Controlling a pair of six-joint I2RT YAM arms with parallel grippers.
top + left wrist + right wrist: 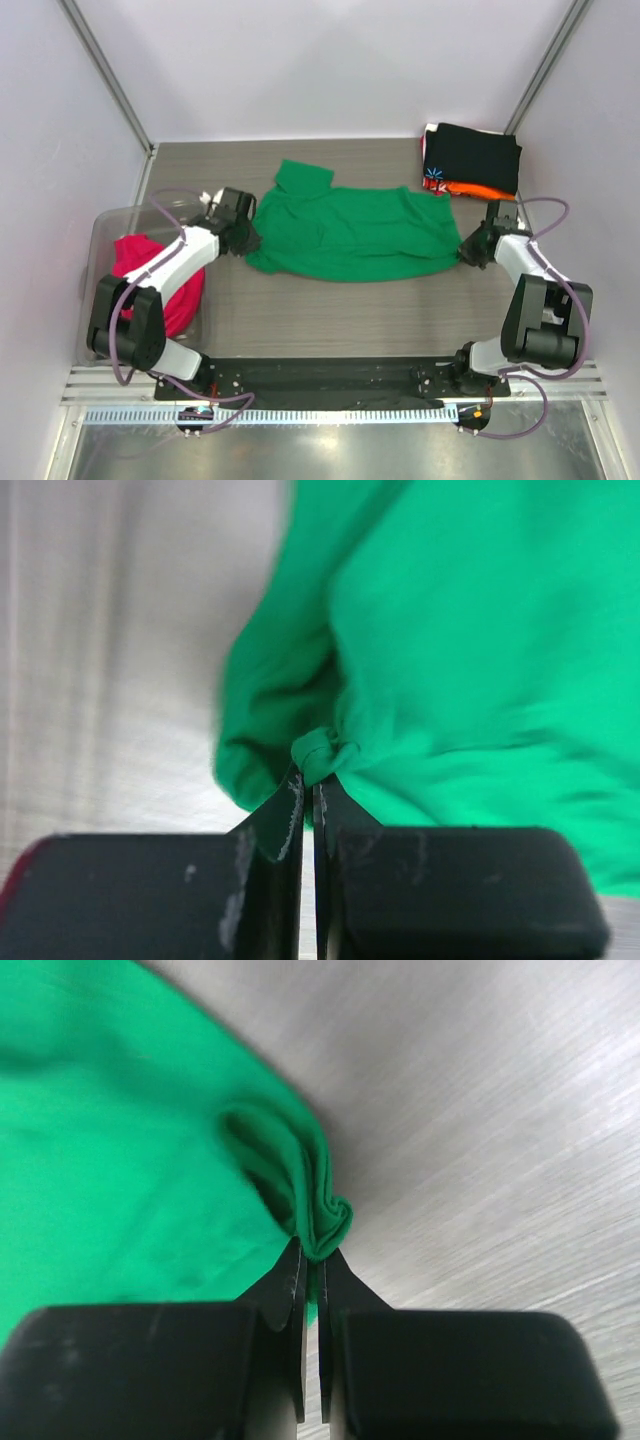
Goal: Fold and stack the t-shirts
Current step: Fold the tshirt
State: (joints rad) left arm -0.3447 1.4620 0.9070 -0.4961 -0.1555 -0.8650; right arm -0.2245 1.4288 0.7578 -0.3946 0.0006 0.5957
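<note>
The folded stack (472, 158) sits in the far right corner, black on top. The green shirt (350, 232) lies spread at the centre, unfolded, with the left gripper (308, 785) and right gripper (312, 1255) each clamped tight on one end. The pink shirt (150, 275) waits in the bin (100, 225) — untouched.

Top cam looks down on the whole worktop (330, 330); wrist cams sit super close at opposite ends of the green t-shirt (350, 235).

Plain white walls (330, 70) enclose a grey wood-grain table (330, 315) under even light.
</note>
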